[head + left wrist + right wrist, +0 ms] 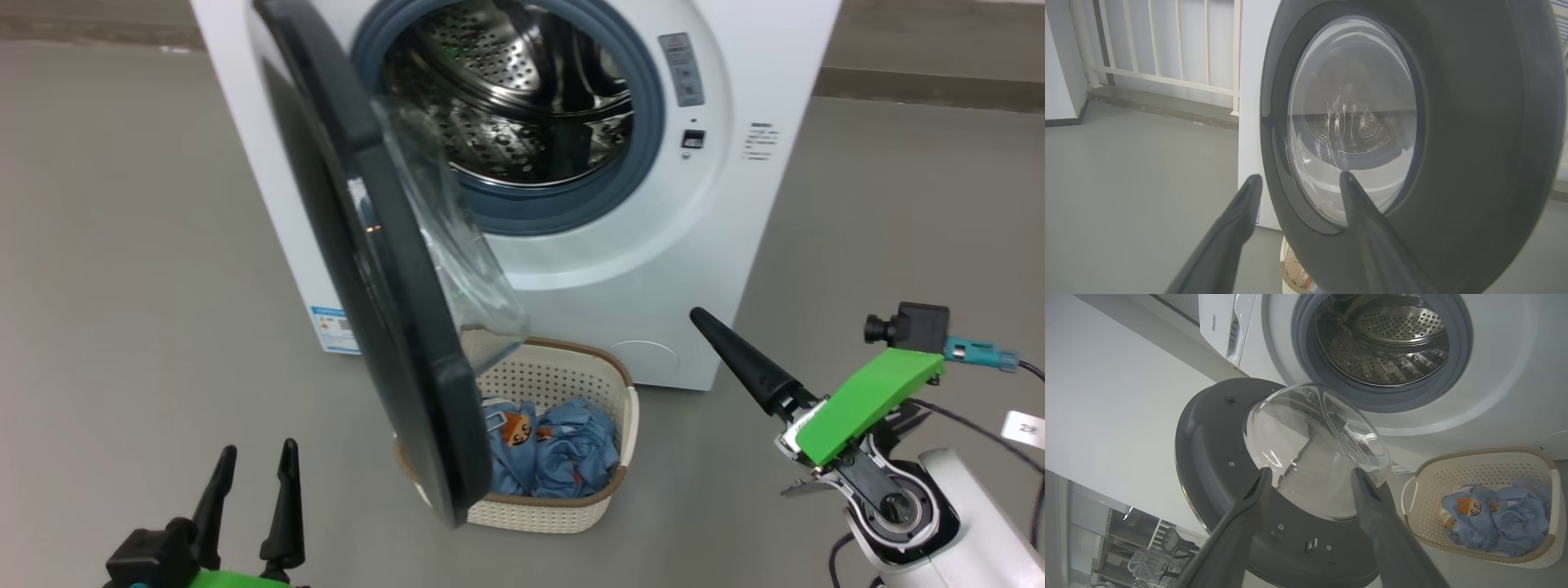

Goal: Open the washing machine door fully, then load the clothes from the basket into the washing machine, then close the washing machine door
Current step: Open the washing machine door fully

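L claw (1300, 175) & R claw (1311, 470) apart, empty; glossy black-rimmed domed-glass door (1208, 457), perforated steel drum (1380, 347) behind.

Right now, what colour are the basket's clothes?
Clothes: light blue with orange-brown cartoon prints, clearest in the right wrist view.

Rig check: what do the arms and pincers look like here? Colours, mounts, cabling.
The left pincer and right pincer each have two long, tapered matte-black fingers. The right wrist carries a bright green bracket, a small black camera with a teal connector, a glossy white forearm shell, dark cables and a white tag. The left has a black base with a green edge.
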